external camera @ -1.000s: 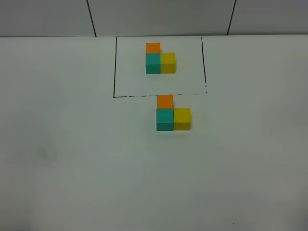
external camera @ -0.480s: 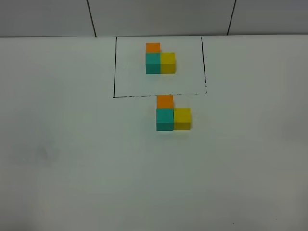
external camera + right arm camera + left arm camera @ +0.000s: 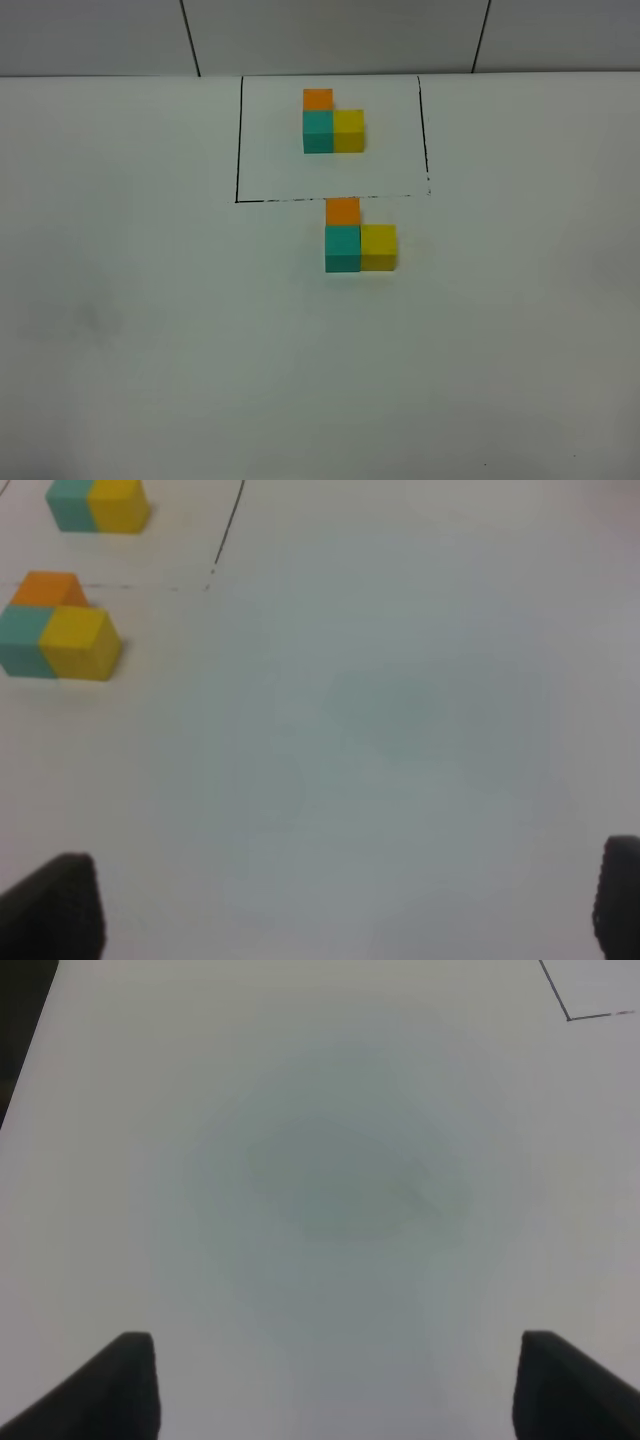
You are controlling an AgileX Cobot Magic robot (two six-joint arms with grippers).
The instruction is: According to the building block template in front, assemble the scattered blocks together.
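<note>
Exterior high view: building block template (image 3: 333, 126) sits inside the black-line rectangle (image 3: 237, 150) at the far centre of the tabletop (image 3: 150, 350). Just in front of the frame's near line lie the scattered blocks, now touching in an L: orange cube (image 3: 343, 211) behind the teal cube (image 3: 343, 247), yellow cube (image 3: 378, 246) touching the teal one on the right. Layout matches the template; task looks complete, by my reading.

Neither arm shows in the exterior view.

Left pincer (image 3: 335, 1385): only two dark fingertips at the frame edge, set wide apart, nothing between them; bare tabletop ahead, one frame corner far off.

Right pincer (image 3: 345, 905): fingertips likewise apart and empty. View is soft, so tip detail is uncertain.

Key relation: the assembled cluster lies ahead of the right pincer and toward the left arm's side, well apart from it. It appears only in the right wrist view, so the right arm is probably nearer should any correction be needed.
</note>
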